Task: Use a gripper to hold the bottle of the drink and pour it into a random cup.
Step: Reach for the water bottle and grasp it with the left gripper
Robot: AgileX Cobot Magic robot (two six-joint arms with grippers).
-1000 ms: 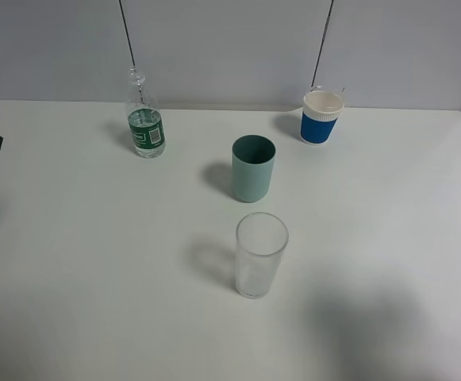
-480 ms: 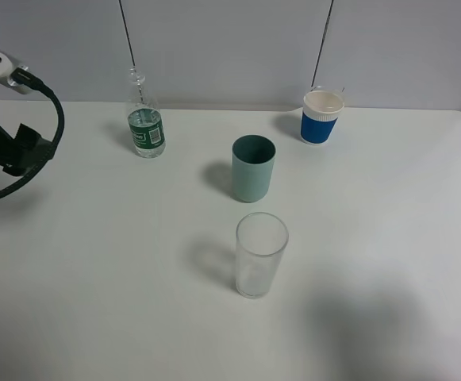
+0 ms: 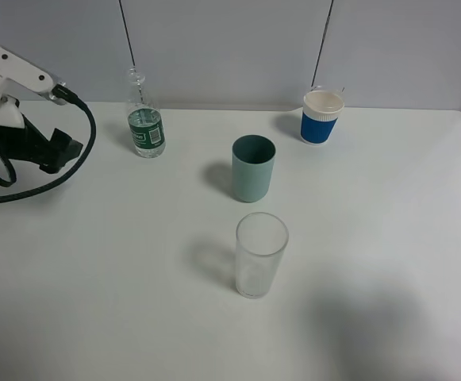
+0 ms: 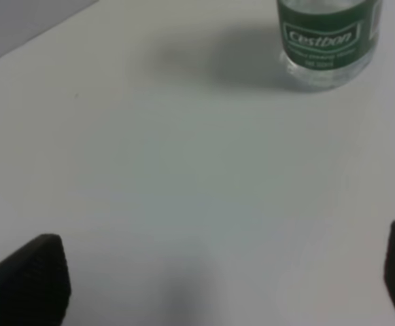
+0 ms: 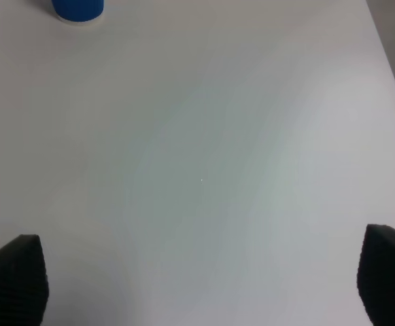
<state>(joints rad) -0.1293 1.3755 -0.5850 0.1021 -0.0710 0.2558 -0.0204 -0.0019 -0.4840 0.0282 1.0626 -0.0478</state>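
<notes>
Upright clear bottle [image 3: 145, 119], green label, colourless drink [image 4: 323, 73] inside, near far edge toward left corner. Upright teal cup [image 3: 253, 168] mid-table, well apart from bottle.

Upper bottle [image 4: 328, 41] and most of the blue paper cup [image 5: 78, 8] beyond the 2 wrist views' edges.

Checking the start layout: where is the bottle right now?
Exterior high view: the bottle stands upright at back left, between the left gripper and the teal cup.

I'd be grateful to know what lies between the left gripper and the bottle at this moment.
Nothing but bare table: the left wrist view shows a plain white stretch from the open left gripper to the bottle.
</notes>
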